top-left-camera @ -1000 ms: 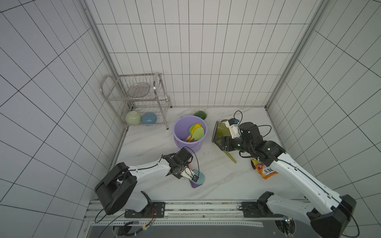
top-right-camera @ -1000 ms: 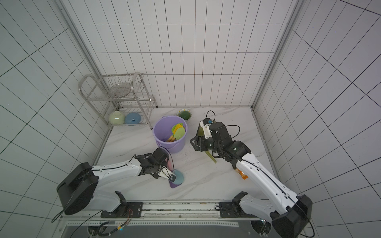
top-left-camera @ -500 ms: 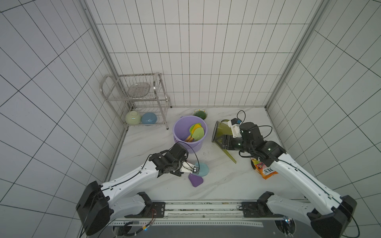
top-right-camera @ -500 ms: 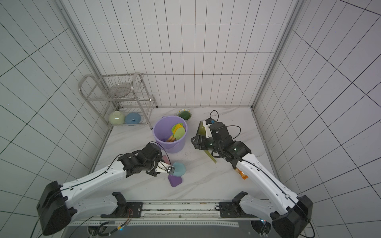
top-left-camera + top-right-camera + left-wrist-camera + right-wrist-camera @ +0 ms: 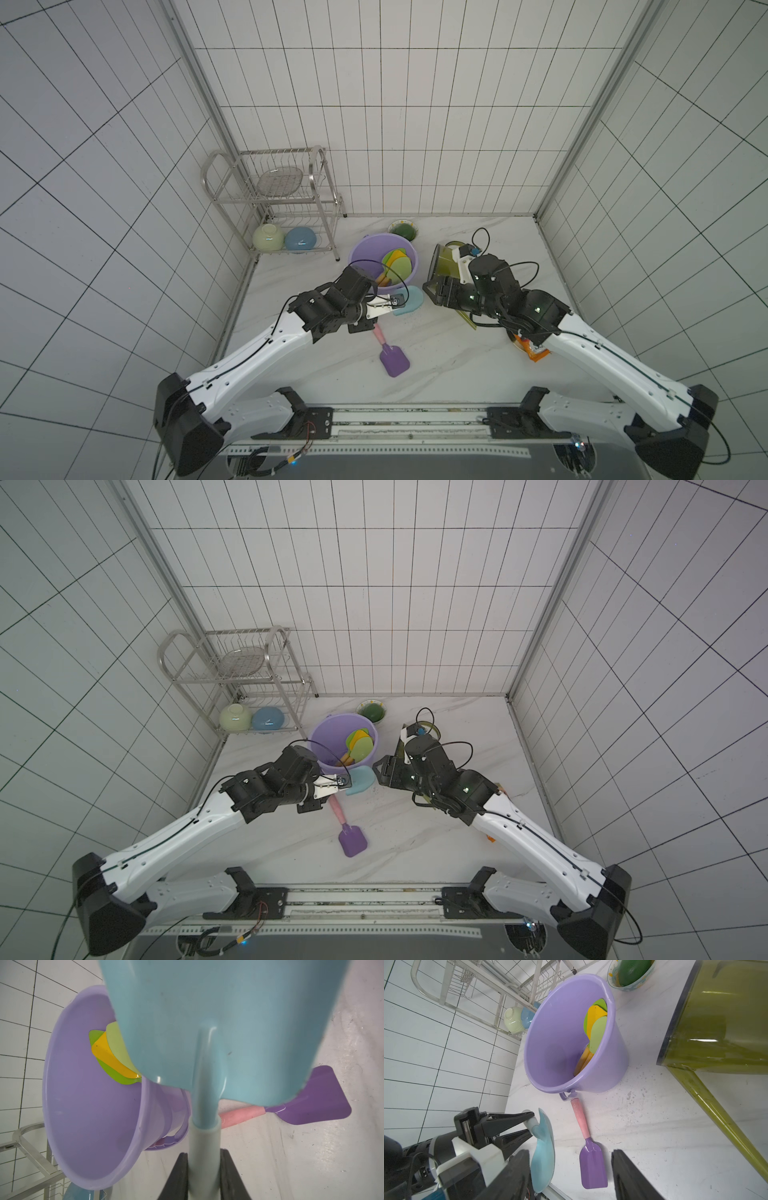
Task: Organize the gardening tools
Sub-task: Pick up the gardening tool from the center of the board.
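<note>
left gripper (image 5: 204, 1157) clamping teal shovel (image 5: 409, 301), blade near bucket (image 5: 365, 254) rim

Three shovels (image 5: 399, 264) in bucket (image 5: 362, 254); lone shovel (image 5: 394, 360) before it

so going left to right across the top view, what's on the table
pale green bowl → blue bowl → bucket → watering can → snack bag

White marble table (image 5: 457, 374) carried lilac bucket (image 5: 363, 253), purple shovel (image 5: 394, 360), watering can (image 5: 446, 266), orange snack bag (image 5: 536, 353), small bowl (image 5: 392, 226), wire rack (image 5: 328, 199).
</note>
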`<state>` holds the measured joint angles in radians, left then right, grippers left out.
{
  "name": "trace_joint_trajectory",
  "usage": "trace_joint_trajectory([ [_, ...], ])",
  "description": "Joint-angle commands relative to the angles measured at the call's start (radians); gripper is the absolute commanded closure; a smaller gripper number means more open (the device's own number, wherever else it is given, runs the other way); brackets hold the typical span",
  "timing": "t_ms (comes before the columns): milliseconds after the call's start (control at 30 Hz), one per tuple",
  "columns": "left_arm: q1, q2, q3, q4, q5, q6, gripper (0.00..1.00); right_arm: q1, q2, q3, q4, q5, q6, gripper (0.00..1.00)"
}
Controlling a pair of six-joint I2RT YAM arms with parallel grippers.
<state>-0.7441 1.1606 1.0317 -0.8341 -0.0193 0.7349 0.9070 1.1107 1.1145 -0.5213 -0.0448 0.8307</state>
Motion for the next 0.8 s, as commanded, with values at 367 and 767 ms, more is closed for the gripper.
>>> trace_joint_trajectory([
  [367, -0.010, 0.030, 0.040, 0.013, -0.086, -0.125, 0.86, 0.067, 0.142, 0.080, 0.061, 0.091, 0.076, 0.54],
  [767, -0.011, 0.020, 0.053, 0.014, -0.071, -0.138, 0.85, 0.068, 0.193, 0.058, 0.162, 0.031, 0.081, 0.81],
])
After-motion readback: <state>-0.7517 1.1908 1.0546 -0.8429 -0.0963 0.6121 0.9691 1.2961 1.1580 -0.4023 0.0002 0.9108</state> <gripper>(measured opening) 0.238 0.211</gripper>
